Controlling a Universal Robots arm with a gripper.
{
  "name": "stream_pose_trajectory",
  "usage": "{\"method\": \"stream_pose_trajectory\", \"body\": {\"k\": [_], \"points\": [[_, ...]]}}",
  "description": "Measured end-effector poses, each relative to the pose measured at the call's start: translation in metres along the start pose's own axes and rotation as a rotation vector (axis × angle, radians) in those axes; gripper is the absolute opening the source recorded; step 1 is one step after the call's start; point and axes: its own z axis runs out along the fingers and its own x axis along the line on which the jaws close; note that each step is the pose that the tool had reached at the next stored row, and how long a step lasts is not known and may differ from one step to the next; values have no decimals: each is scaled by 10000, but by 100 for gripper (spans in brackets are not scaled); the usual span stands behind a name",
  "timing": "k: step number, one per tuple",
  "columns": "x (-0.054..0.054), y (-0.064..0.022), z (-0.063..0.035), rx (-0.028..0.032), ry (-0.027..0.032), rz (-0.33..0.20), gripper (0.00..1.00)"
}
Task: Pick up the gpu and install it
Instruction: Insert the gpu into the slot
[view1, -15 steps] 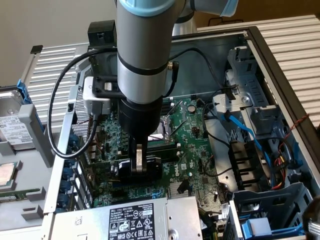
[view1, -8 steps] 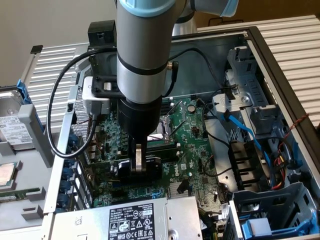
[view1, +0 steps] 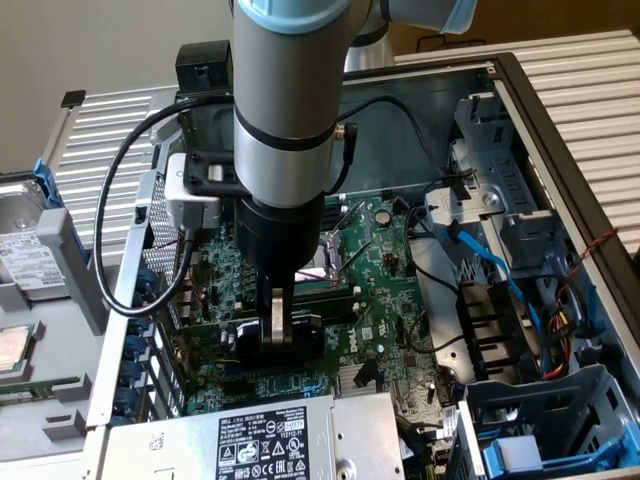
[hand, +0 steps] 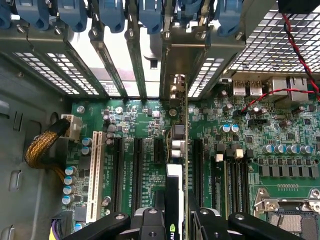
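Observation:
The gpu (view1: 300, 338), a small card with a black shroud, stands on edge inside the open computer case, low over the green motherboard (view1: 392, 262). My gripper (view1: 277, 328) is shut on its upper edge. In the wrist view the gpu (hand: 176, 145) runs edge-on away from my gripper (hand: 176, 226), between two black expansion slots (hand: 136, 170). Its silver end bracket (hand: 182, 65) reaches up against the rear slot openings. I cannot tell whether its connector sits in a slot.
A silver power supply box (view1: 250, 440) lies just in front of the card. Blue retention clips (hand: 150, 15) line the rear wall. Cables and a drive cage (view1: 520, 300) fill the exterior view's right. A hard drive (view1: 25, 250) lies outside the case.

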Motion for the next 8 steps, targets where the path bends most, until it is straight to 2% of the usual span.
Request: {"method": "stream_pose_trajectory", "body": {"k": [8], "points": [[0,0,0,1,-2,0,27]]}}
